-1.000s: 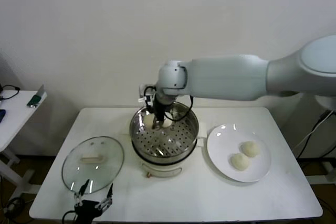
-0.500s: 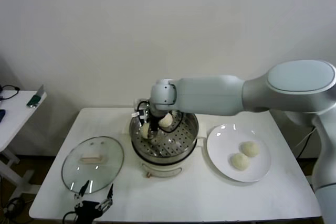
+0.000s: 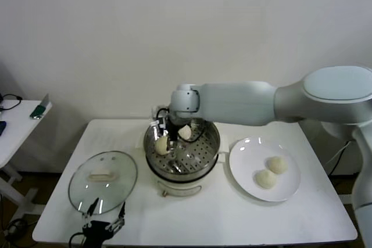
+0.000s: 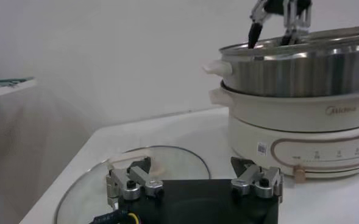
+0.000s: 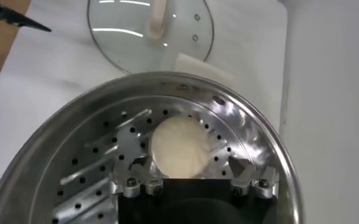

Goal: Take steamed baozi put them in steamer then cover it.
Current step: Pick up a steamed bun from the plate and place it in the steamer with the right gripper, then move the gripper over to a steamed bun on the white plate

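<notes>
Hovering over steamer (image 3: 182, 154), right gripper (image 3: 170, 136) stood jaws apart above bun (image 5: 180, 146); left gripper (image 3: 104, 218) jaws apart, parked near lid (image 3: 102, 179). Buns looked soft, light; gentle side grip.

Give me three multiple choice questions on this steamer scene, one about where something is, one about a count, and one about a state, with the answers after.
1. Where does the glass lid lie?
A. On the table to the steamer's left
B. On top of the steamer
C. On the white plate

2. How many baozi are on the white plate?
A. None
B. Two
C. Four

3. How does the right gripper stand?
A. Shut on a baozi above the plate
B. Open, over a baozi lying in the steamer
C. Shut on the lid's handle

Answers:
1. A: the head view shows the lid flat on the table, left of the steamer, near the left gripper.
2. B: two baozi sit side by side on the plate.
3. B: the right wrist view shows its fingers spread apart with a baozi resting on the perforated bottom between them.
</notes>
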You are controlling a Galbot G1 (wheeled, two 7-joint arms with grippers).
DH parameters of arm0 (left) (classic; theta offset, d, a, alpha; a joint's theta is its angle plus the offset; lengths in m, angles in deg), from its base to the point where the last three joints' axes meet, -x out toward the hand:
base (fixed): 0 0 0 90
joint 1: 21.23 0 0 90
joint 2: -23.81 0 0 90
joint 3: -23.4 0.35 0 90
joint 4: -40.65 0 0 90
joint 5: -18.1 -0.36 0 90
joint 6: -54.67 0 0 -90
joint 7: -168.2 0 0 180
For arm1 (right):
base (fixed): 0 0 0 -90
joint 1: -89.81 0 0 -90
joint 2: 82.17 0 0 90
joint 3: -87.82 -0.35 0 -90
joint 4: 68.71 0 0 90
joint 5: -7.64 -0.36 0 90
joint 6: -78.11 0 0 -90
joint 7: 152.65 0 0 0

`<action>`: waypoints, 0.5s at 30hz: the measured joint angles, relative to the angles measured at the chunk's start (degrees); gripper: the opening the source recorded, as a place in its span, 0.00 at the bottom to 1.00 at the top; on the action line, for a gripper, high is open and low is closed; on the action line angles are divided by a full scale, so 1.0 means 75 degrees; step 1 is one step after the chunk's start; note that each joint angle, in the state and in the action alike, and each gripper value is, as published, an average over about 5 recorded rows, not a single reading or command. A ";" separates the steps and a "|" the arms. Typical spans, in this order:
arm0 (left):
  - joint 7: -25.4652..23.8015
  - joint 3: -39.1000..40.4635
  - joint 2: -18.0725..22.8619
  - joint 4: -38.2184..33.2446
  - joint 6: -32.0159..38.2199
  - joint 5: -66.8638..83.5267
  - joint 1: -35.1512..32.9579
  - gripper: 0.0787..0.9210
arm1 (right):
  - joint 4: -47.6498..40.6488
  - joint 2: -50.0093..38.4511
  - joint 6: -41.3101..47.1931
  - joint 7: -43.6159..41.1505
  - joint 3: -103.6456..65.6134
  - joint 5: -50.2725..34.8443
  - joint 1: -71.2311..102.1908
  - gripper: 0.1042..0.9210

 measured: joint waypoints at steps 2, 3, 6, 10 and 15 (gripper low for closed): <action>-0.0005 -0.0005 -0.0007 -0.0011 -0.0010 0.0000 0.0008 0.88 | 0.0152 -0.0418 -0.0235 -0.0360 0.0193 0.0050 -0.0373 0.88; -0.0009 -0.0009 -0.0011 -0.0017 -0.0017 -0.0001 0.0012 0.88 | 0.0234 -0.0652 -0.0355 -0.0551 0.0313 0.0083 -0.0572 0.88; -0.0029 -0.0021 -0.0024 -0.0039 -0.0048 -0.0003 0.0020 0.88 | 0.0512 -0.1404 -0.0696 -0.1080 0.0750 0.0243 -0.1165 0.88; -0.0045 -0.0020 -0.0030 -0.0050 -0.0087 -0.0019 0.0058 0.88 | 0.0969 -0.2478 -0.1027 -0.1560 0.1448 0.0640 -0.1749 0.88; -0.0049 -0.0003 -0.0008 -0.0062 -0.0099 -0.0049 0.0060 0.88 | 0.1460 -0.3737 -0.1244 -0.1840 0.2061 0.1375 -0.1933 0.88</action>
